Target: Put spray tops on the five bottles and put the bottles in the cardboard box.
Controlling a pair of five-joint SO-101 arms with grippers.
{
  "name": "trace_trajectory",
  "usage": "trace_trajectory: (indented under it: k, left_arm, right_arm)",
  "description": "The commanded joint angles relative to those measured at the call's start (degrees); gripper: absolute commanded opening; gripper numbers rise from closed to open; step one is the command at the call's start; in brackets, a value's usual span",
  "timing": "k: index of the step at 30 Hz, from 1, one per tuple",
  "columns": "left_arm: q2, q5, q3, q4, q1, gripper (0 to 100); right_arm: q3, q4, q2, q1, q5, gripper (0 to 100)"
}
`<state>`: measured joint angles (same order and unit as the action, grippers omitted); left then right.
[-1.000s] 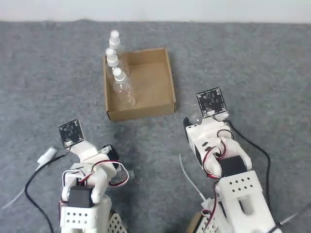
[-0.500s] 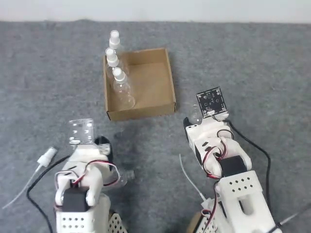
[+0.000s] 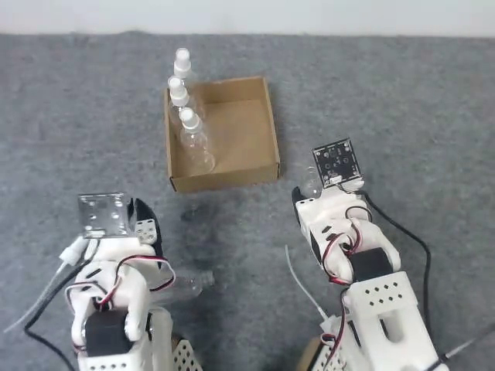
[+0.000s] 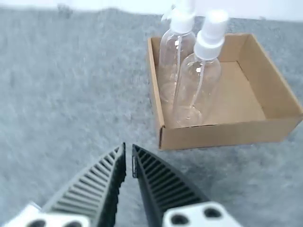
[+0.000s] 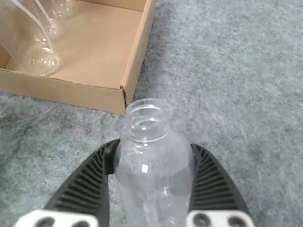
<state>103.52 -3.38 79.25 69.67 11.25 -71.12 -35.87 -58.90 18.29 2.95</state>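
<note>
While the open bottle (image 5: 151,165) is held by the right gripper (image 5: 154,149) lower right of the cardboard box (image 3: 224,179), the left gripper (image 4: 129,158), nearly closed and empty, is swung back to the spray top (image 3: 75,250) at lower left; capping is awaited.

cardboard box (image 3: 232,179), three capped bottles (image 3: 196,144) inside

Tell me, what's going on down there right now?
Left gripper shut, empty. Right gripper shut on clear, uncapped plastic bottle. Three capped clear bottles in brown cardboard box. Nothing between it and box.
</note>
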Motion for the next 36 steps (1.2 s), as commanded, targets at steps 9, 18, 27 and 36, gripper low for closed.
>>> trace_trajectory:
  k: [9,18,27,36]
  left_arm:
    - [0.8,25.8,-11.2,-1.8,11.0,5]
    - [0.8,37.3,-11.6,2.0,20.8,10]
    - [-3.3,44.4,-12.4,3.2,26.4,10]
    - [-33.1,47.9,-23.3,3.4,26.5,10]
  right_arm:
    - [0.5,1.5,-2.1,-0.7,0.0,7.7]
    - [0.4,1.5,-1.6,-0.7,2.2,7.7]
    - [0.4,1.5,-1.5,-0.7,2.4,7.7]
    - [0.0,1.6,-1.5,-0.7,2.4,7.7]
